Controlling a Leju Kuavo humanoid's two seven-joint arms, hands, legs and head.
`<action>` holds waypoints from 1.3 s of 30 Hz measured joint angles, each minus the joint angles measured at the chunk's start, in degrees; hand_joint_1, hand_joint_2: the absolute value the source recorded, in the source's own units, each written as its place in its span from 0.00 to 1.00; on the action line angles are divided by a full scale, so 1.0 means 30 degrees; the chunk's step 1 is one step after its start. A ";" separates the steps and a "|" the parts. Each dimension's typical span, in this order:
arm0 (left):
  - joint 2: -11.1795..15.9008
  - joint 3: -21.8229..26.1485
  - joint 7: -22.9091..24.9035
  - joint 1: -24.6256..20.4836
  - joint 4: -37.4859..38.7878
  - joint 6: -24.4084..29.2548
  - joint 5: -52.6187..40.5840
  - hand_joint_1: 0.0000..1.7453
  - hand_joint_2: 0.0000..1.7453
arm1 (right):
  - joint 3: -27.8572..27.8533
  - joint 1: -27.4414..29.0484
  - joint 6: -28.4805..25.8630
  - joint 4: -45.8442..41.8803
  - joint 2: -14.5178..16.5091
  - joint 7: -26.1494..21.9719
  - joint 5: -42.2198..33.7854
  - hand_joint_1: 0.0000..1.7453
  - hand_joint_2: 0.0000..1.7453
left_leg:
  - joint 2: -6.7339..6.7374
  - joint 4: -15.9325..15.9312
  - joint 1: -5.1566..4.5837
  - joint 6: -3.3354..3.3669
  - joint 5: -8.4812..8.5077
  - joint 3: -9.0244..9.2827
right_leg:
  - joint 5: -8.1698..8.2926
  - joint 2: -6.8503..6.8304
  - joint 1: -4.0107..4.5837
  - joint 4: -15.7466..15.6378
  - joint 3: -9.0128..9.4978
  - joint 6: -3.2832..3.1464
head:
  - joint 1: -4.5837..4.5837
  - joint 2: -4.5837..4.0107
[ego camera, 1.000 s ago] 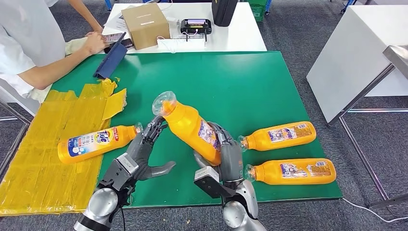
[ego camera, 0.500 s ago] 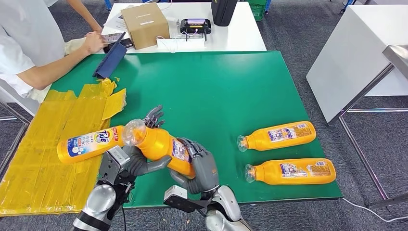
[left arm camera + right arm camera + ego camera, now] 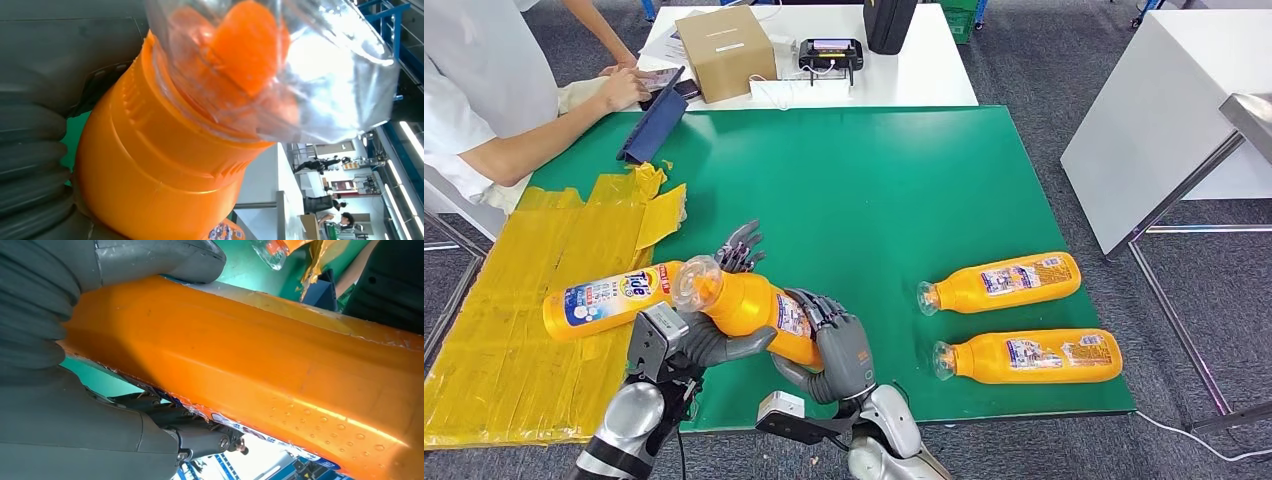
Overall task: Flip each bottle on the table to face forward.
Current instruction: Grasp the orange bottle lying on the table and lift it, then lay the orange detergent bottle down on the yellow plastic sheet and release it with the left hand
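Head view: a green-topped table (image 3: 874, 170) carrying four orange plastic bottles with clear caps. Held above the near edge, left of middle, a tilted orange bottle (image 3: 759, 310), cap end up and to the left, label partly facing up. Right hand (image 3: 836, 345) wrapped round its lower body, fingers over the label. Left hand (image 3: 714, 320) under the neck end, thumb along the bottle's near side, fingers (image 3: 742, 245) spread behind the cap. Just left of it, a lying orange bottle with a blue-and-white label (image 3: 614, 298) on yellow taped sheeting (image 3: 514, 330) at the near left corner. Near the right edge, two lying orange bottles, one farther (image 3: 1004, 282), one nearer (image 3: 1029, 357), caps toward the middle. At the far left corner, a person's arm (image 3: 544, 125) resting beside a dark blue folder (image 3: 654, 118).

Left wrist view: close on the clear cap (image 3: 300, 75) over the ribbed orange neck.

Right wrist view: grey thumb (image 3: 155, 260) and fingers clamped on the orange body.
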 joint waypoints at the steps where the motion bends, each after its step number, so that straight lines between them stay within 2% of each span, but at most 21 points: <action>1: 0.0000 0.0004 0.0000 -0.0002 0.0018 -0.0004 0.0000 0.99 1.00 | 0.0015 -0.0010 0.0000 0.0009 -0.0007 0.0027 -0.0004 1.00 1.00 | 0.0000 0.0000 0.0000 0.0000 0.0000 0.0000 | 0.0000 0.0000 0.0000 0.0000 -0.0001 0.0000 | 0.0000 0.0000; 10: -0.0004 0.0004 -0.0153 0.0055 0.0139 0.0306 -0.0018 1.00 1.00 | 0.0448 0.0035 -0.0029 -0.0240 -0.0281 0.0439 -0.0370 1.00 1.00 | 0.0000 0.0000 -0.0001 0.0000 0.0000 0.0000 | 0.0000 -0.0001 -0.0003 0.0000 0.0002 0.0000 | 0.0000 0.0000; 20: -0.0363 -0.0268 -0.0127 0.0295 -0.0186 0.0903 -0.0486 1.00 1.00 | 0.0382 0.1111 -0.0244 -0.2155 -0.0975 0.0417 -0.0406 1.00 1.00 | -0.0005 0.0000 -0.0003 0.0000 -0.0008 -0.0004 | -0.0001 -0.0001 -0.0001 -0.0001 0.0000 0.0000 | 0.0000 0.0000; 24: -0.0446 -0.0277 -0.0127 0.0289 -0.0279 0.0921 -0.0505 1.00 1.00 | 0.0168 0.1389 -0.0548 -0.2861 -0.1073 0.0125 -0.0655 0.07 1.00 | -0.0005 0.0000 -0.0001 -0.0001 -0.0006 -0.0003 | 0.0000 -0.0003 0.0000 -0.0001 0.0002 0.0000 | 0.0002 0.0000; 29: -0.0512 -0.0301 0.0002 0.0280 -0.0333 0.1226 -0.0758 1.00 1.00 | 0.0080 0.1689 -0.0754 -0.4402 -0.1128 -0.0756 -0.1288 0.00 1.00 | 0.0000 0.0000 -0.0002 -0.0001 -0.0007 -0.0003 | 0.0001 0.0004 -0.0001 -0.0001 -0.0005 0.0001 | -0.0002 0.0000; 33: -0.0486 -0.0277 -0.0091 0.0271 -0.0377 0.2089 -0.1395 1.00 1.00 | -0.0406 0.2113 -0.0876 -0.5935 -0.1115 -0.1597 -0.1470 0.00 1.00 | -0.0008 0.0000 -0.0003 0.0000 -0.0007 -0.0007 | -0.0001 -0.0003 -0.0003 -0.0001 -0.0002 0.0002 | 0.0000 0.0000; 36: -0.0359 -0.0091 -0.0114 0.0205 -0.0624 0.3835 -0.3201 1.00 1.00 | -0.1286 0.2828 -0.0931 -0.8134 -0.1086 -0.2071 -0.1510 0.00 1.00 | -0.0008 0.0000 -0.0005 0.0000 -0.0008 -0.0008 | -0.0001 -0.0003 -0.0003 -0.0001 -0.0003 0.0002 | -0.0002 0.0000; 39: -0.0027 0.0343 0.0530 0.0008 -0.1117 0.6569 -0.7498 1.00 1.00 | -0.2303 0.3647 -0.0949 -1.0698 -0.1120 -0.1953 -0.1495 0.00 1.00 | -0.0008 0.0000 -0.0004 0.0000 -0.0008 -0.0008 | -0.0002 -0.0003 -0.0002 -0.0001 -0.0005 0.0002 | -0.0002 0.0000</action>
